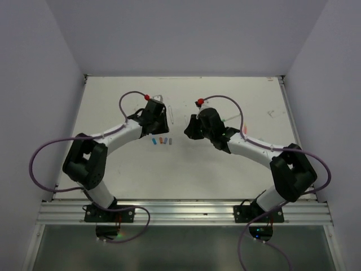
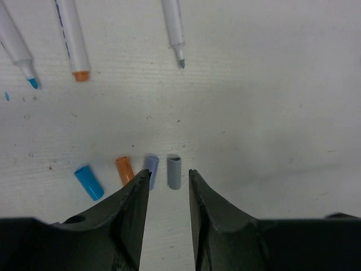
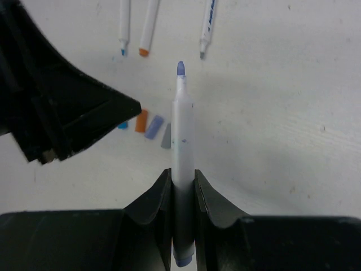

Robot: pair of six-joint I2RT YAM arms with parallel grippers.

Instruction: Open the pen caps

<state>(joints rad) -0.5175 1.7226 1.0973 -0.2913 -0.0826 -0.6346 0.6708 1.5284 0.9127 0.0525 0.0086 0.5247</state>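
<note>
Nearest the left wrist camera, the left gripper [image 2: 168,178] hangs low over the table [image 2: 271,101], its jaws parted by a narrow gap with nothing between them; just past its tips four caps lie in a short row, already off their pens: a blue cap [image 2: 89,182], an orange cap [image 2: 124,169], a purple cap [image 2: 150,165] partly behind the left finger, and a grey cap [image 2: 174,172] in line with the gap. Farther off lie three uncapped pens, a blue-tipped pen [image 2: 17,48], an orange-tipped pen [image 2: 73,39] and a grey-tipped pen [image 2: 174,28], the bare tips of the blue and grey ones and the flat rear end of the orange one pointing toward the caps; each has its colour in the row, so those three look done.

The right gripper [image 3: 182,175] is clamped on a purple-tipped pen [image 3: 181,124], gripping it near the rear end so that the barrel sticks forward above the table with its tip bare; holding it by the tail leaves the cap end free for the other arm to pull, which fits the purple cap lying in the row below. I judge this pen opened too, with only the setting down beside the other three left; whether more capped pens wait elsewhere on the table is too small to tell from overhead.
</note>
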